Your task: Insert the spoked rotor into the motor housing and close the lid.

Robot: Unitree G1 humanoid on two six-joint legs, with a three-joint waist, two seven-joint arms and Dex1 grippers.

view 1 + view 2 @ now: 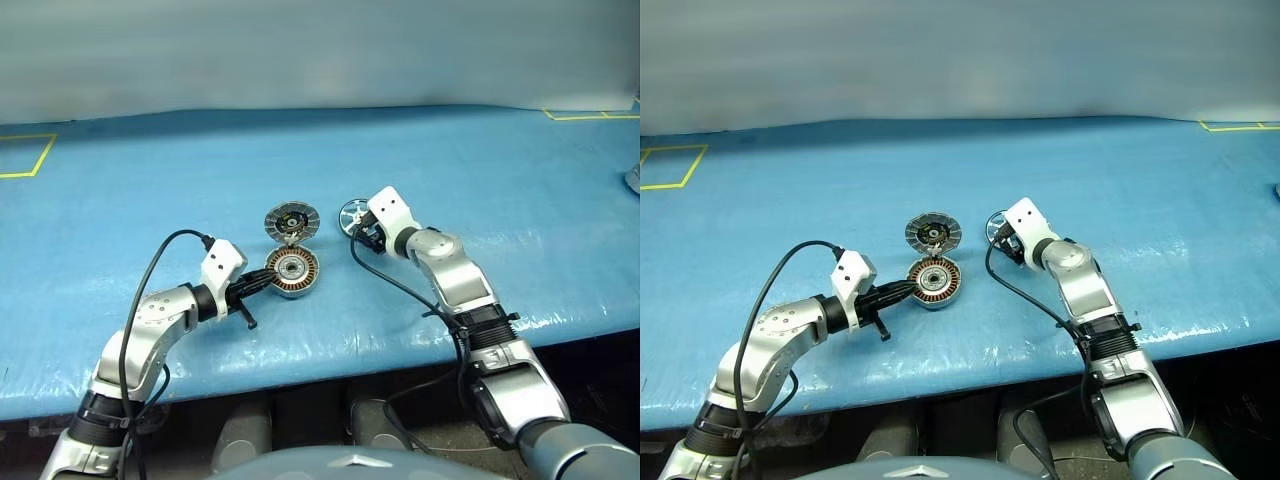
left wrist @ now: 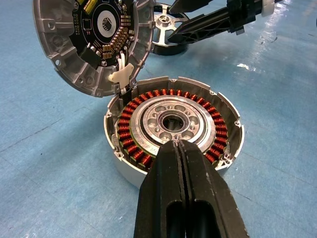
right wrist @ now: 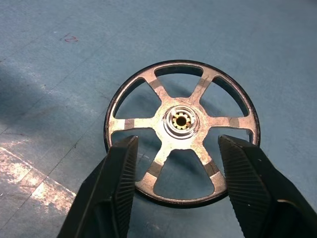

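Six silver spokes cross the black rotor (image 3: 181, 131), its near rim in plain view between the right fingers (image 3: 121, 186), which are apart; left fingers (image 2: 171, 193) together.

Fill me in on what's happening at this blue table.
A two-armed robot is assembling a motor. The motor housing sits open on the table, its hinged lid tipped up behind it. The left gripper, shut, rests at the housing's near rim. The right gripper has its fingers apart on either side of the spoked rotor, which lies flat on the table beside the housing, not yet picked up.
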